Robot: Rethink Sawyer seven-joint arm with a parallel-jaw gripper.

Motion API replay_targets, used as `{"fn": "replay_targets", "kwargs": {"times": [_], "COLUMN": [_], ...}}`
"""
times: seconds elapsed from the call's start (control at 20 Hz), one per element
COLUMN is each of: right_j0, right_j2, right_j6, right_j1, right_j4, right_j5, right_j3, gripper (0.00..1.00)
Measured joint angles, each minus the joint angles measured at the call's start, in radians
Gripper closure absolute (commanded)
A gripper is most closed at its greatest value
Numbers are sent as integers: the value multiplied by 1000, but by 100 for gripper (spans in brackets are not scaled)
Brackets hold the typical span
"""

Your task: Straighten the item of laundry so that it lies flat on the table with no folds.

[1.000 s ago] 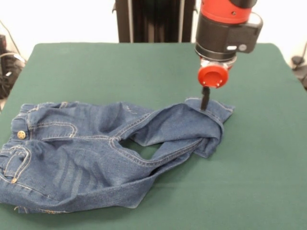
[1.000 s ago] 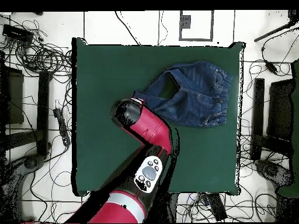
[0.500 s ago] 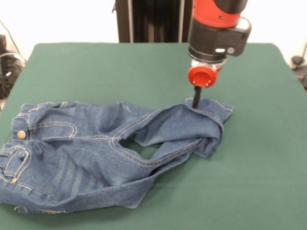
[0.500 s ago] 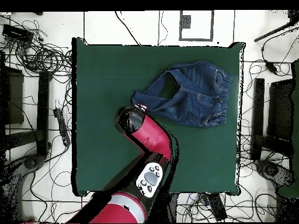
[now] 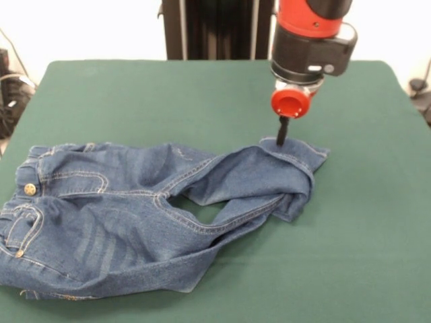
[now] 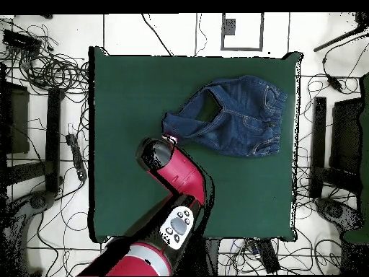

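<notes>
The blue denim jeans (image 5: 135, 208) lie on the dark green table (image 5: 168, 94), waistband with brass button at the left. The legs run right; the near leg is folded under and the far leg's cuff (image 5: 300, 158) is bunched and doubled over. My gripper (image 5: 281, 136) hangs from the red and black arm, its black tip at the far edge of that cuff, touching or just above it. The cloth is not lifted. In the overhead view the jeans (image 6: 241, 119) lie at the table's upper right and the arm's head (image 6: 158, 154) hides the gripper beside the leg ends.
The robot's pedestal (image 5: 215, 30) stands behind the table's far edge. Cables and stands (image 6: 50, 72) surround the table on the floor. Bare green top (image 6: 130, 94) lies around the jeans.
The gripper shifted a little left along the cuff's far edge, then back right, ending slightly lower. The jeans have not moved.
</notes>
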Motion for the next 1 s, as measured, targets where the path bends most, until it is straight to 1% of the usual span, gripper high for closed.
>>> {"fn": "replay_targets", "kwargs": {"times": [0.2, 0.5, 0.65, 1.0], "right_j0": [20, 31, 27, 13], "right_j2": [0, 9, 22, 43], "right_j6": [0, 0, 0, 0], "right_j1": [3, 13, 15, 32], "right_j4": [15, 70, 103, 130], "right_j5": [0, -25, -66, -138], "right_j3": [1, 1, 1, 1], "gripper": [0, 0, 0, 0]}}
